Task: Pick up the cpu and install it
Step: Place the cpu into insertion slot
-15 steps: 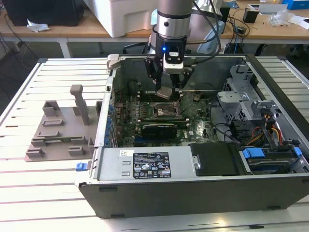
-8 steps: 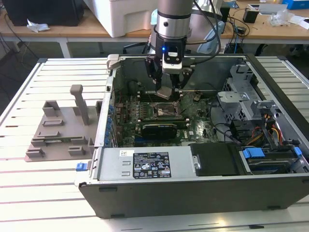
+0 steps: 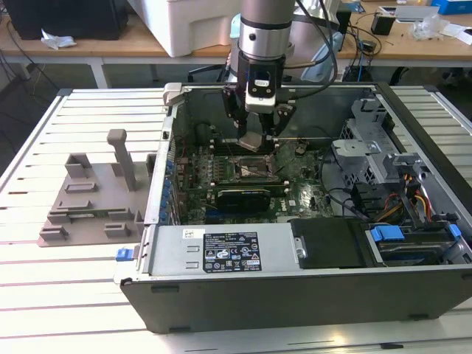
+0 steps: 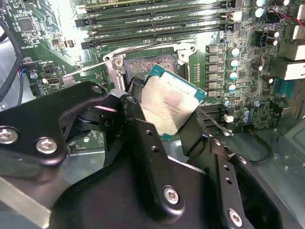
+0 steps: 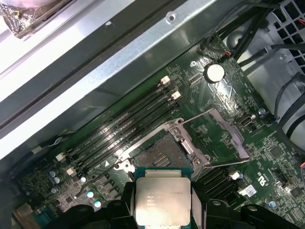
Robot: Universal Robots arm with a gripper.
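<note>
My gripper [image 3: 255, 139] hangs inside the open computer case, shut on the cpu [image 3: 251, 140], a small flat square chip with a silvery top. Both wrist views show the cpu [image 4: 167, 106] [image 5: 163, 200] clamped by its edges between the two black fingers [image 4: 136, 95], tilted a little. The cpu hovers just above and slightly behind the open motherboard socket [image 3: 247, 169] [image 5: 159, 160] [image 4: 145, 64], not touching it. The socket's metal load plate [image 5: 217, 136] is flipped open to one side.
A grey plastic tray [image 3: 92, 199] lies on the slatted table at the exterior view's left. Memory slots [image 5: 124, 126] run beside the socket. A power supply [image 3: 236, 254] lines the case's front, and a drive cage with cables [image 3: 376, 162] stands at the right.
</note>
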